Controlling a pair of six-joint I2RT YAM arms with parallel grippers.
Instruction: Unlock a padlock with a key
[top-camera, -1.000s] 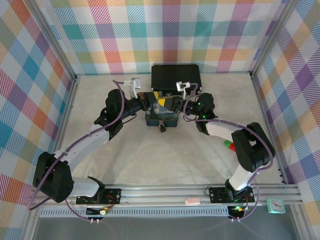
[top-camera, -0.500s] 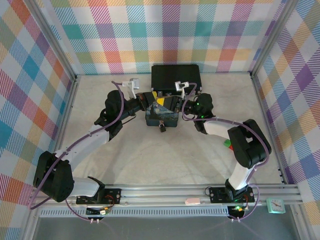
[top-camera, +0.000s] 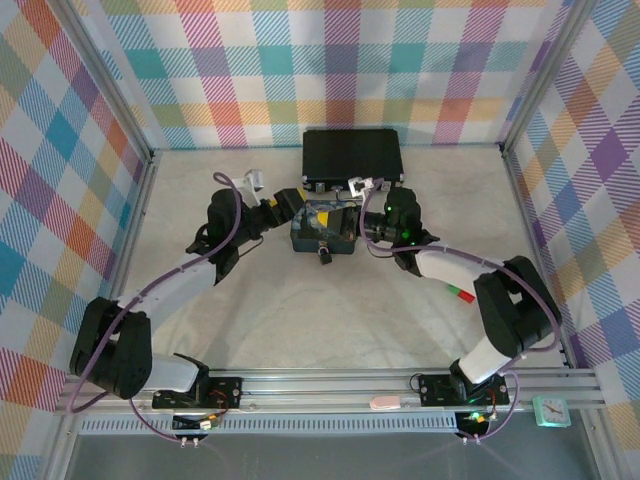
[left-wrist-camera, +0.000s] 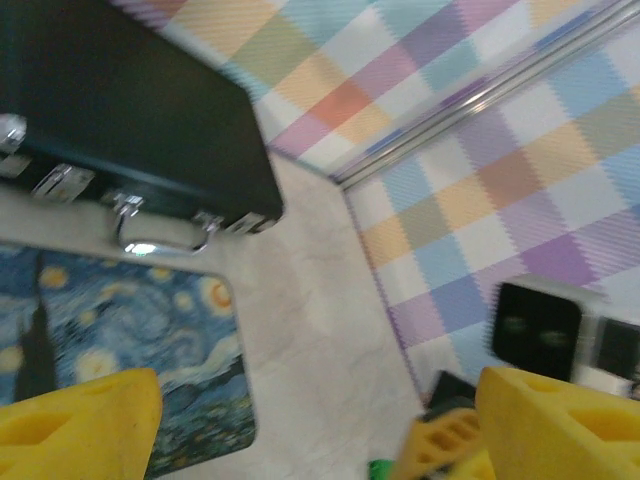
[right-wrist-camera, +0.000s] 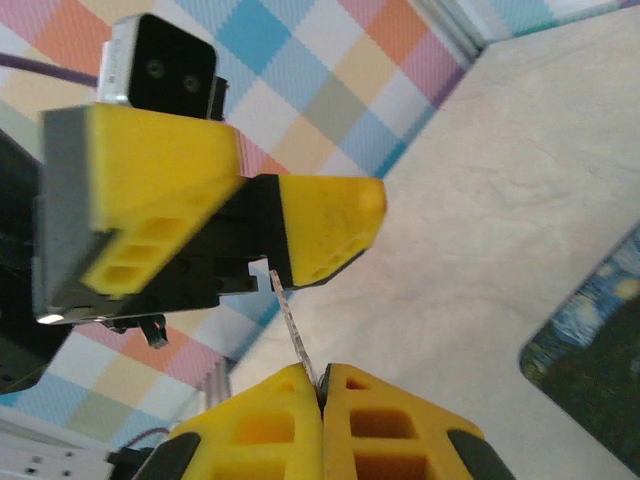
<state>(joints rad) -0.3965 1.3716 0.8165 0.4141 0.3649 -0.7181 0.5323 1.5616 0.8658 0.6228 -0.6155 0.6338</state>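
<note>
**Handover above the tin, just completed.** A second ago your left gripper (left-wrist-camera: 320, 400) was closed. It now stands wide open with nothing between its fingers. Your right gripper (right-wrist-camera: 322, 385) was slightly ajar then and is now pressed fully together on the key (right-wrist-camera: 292, 322). Read this as the key having passed from left to right. From above, the left arm has also drawn back a little from the meeting point.

**Key.** In the right wrist view the thin blade sticks up out of the seam between the yellow pads. Its free end is just beside one of the left fingers (right-wrist-camera: 325, 225); whether the two touch cannot be told.

**Meaning for the task.** With only one gripper holding the key, the right arm can carry it alone. Transfer looks done; insertion and turning are not yet begun.

**Padlock.** The padlock (top-camera: 324, 256) hangs from the latch on the near face of the tin (top-camera: 325, 235). It is too small here to tell how its shackle stands or which way the keyhole faces.

**Edges and room.**
- The briefcase (top-camera: 352, 155) sits just behind the tin, so the far side is closed off.
- The tin itself lies between your two grippers.
- On the near side, bare table runs from the padlock back toward the arm bases; that is likely the roomiest approach.
- The side walls are well apart from the work.
- Clear the left finger away from the blade before swinging the key, since a knock could pivot so thin a piece in its grip.
</note>
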